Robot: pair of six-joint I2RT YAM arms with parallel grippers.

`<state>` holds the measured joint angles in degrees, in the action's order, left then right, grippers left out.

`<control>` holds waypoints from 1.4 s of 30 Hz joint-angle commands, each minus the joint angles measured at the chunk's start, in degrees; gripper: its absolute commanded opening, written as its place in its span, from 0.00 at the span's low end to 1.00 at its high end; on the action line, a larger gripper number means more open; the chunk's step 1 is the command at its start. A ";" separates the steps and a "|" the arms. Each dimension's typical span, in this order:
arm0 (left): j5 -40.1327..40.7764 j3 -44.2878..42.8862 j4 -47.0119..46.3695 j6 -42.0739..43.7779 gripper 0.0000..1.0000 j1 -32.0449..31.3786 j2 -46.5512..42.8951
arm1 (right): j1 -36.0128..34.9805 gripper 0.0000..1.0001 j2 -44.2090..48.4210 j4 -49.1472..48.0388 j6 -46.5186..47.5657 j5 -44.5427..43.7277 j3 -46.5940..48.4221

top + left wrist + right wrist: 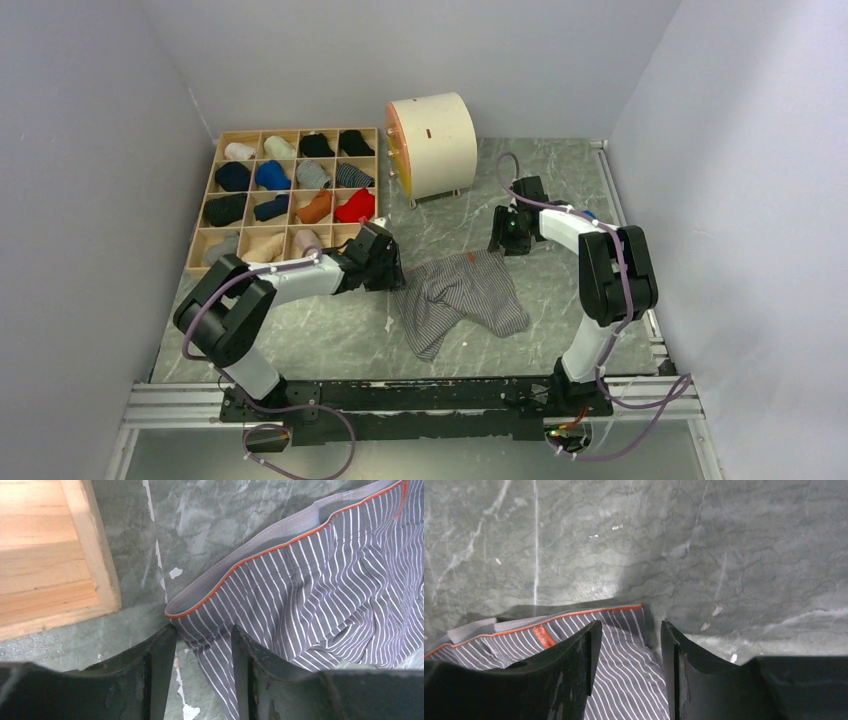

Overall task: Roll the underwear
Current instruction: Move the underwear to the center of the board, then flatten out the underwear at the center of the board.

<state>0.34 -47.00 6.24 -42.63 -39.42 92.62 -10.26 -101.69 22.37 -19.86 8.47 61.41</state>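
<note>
Left tool [202,630], right tool [630,625]: narrow gap, astride underwear [320,580] top corners, not clamped. Pinch both evenly, pull taut before rolling.

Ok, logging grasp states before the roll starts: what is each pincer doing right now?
Left pincer: open, straddling the striped underwear's waistband corner.
Right pincer: open, over its other waistband corner.

Counts: 1 grey striped underwear [460,295] loose on the table [330,340], centre. 1 wooden tray [206,200] far left, 4×4 = 16 cells, 15 rolled bundles [355,207] visible inside. 1 cream drum [435,145], far centre. 2 arms, 2 grippers: left gripper [385,270], right gripper [510,240].
</note>
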 commanded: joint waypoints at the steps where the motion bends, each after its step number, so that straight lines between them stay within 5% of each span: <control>1: 1.99 -0.72 0.54 0.15 0.48 -0.55 2.33 | -0.04 0.51 -2.74 -0.18 2.23 0.36 2.82; 6: 3.36 -0.90 1.19 0.45 0.40 -1.00 3.80 | -0.13 0.40 -3.22 -0.45 2.83 0.19 2.24; 13: 4.10 -2.45 1.76 1.91 0.09 -2.03 3.99 | -0.13 0.00 -0.11 -1.35 2.48 0.36 2.20; 18: 5.36 -5.06 3.71 4.99 0.05 -2.40 -0.34 | -0.06 0.00 9.43 -1.69 2.07 2.42 1.58; 32: 0.24 -13.41 26.14 16.78 0.05 -3.86 -36.82 | -0.02 0.00 63.80 15.41 -6.26 9.90 -2.56; 38: -7.88 -22.40 39.37 18.80 0.05 -3.89 -41.81 | -0.02 0.00 70.63 23.89 -9.30 17.48 5.68; 42: -9.40 -28.08 46.19 18.63 0.05 -3.85 -39.45 | -0.15 0.00 70.48 29.14 -10.11 14.43 9.86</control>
<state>-5.15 -70.08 42.04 -25.67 -43.22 50.54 -10.33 -30.63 44.25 -27.57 23.35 67.31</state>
